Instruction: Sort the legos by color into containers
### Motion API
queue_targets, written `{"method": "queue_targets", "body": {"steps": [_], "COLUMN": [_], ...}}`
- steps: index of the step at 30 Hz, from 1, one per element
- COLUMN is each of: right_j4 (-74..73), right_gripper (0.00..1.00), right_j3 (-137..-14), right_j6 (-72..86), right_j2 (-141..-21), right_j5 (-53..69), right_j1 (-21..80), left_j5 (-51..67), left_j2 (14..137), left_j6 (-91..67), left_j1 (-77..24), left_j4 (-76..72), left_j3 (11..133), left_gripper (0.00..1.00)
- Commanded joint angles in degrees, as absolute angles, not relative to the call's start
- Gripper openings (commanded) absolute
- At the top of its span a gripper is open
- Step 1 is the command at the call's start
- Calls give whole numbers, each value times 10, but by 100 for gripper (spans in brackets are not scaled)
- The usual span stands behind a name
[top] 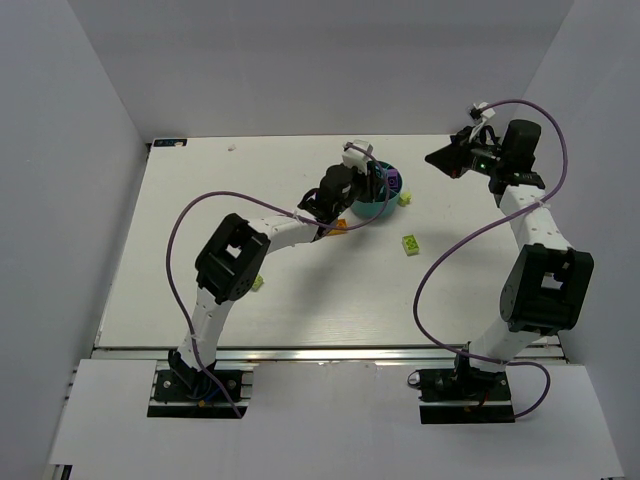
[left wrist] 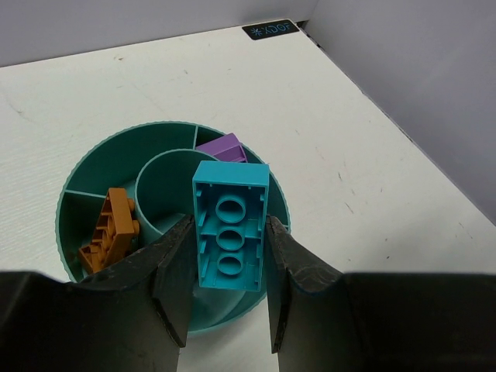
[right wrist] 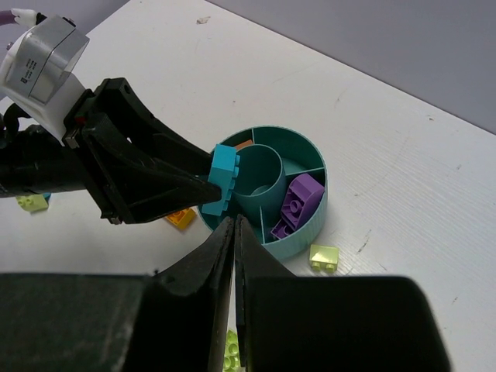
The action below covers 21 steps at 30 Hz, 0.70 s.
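My left gripper [left wrist: 229,222] is shut on a cyan brick [left wrist: 230,194], which hangs over the near wedge of the teal bowl [left wrist: 71,190], beside its central cup. In the right wrist view the same cyan brick [right wrist: 223,182] sits above the bowl's [right wrist: 310,225] left rim. One wedge holds an orange brick [left wrist: 108,229] and another holds purple bricks [right wrist: 298,198]. My right gripper [right wrist: 233,223] is shut and empty, raised to the right of the bowl [top: 375,207]. On the table lie a yellow-orange brick [right wrist: 180,218] and lime bricks [right wrist: 324,257] [top: 411,244] [top: 257,283].
White walls enclose the table on the left, back and right. A black label [top: 170,142] marks the back left corner. The left arm [top: 235,255] reaches across the table's middle; the right arm [top: 540,270] stands along the right edge.
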<state>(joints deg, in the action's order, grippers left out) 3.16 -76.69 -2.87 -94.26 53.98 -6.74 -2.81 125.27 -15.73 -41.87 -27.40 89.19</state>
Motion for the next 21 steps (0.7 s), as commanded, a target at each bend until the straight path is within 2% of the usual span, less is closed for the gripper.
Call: {"method": "queue_targets", "body": {"steps": [1,9,15,21], "right_j4": [53,54,56,58], "right_gripper": [9,9,9,9], "right_j3": [-780,-778,-773,-770], "right_j6": [-24,-24,-25,-24], "right_j2": [-933,-933,-932,-931], "right_j5": [549,553,555,558], "right_j1": [-70,-70,-71,-71], "left_j5": [-36,-37,-49,-62], "left_j2": [1235,1242,1248,1240], "left_j6": [-164,-166,-169,-172], "left_j1": [-424,-424,-425,-429], "left_j4": [-293,-292,-284,-289], "left_j3": [882,887,894,881], "left_gripper": [11,13,27,36]}}
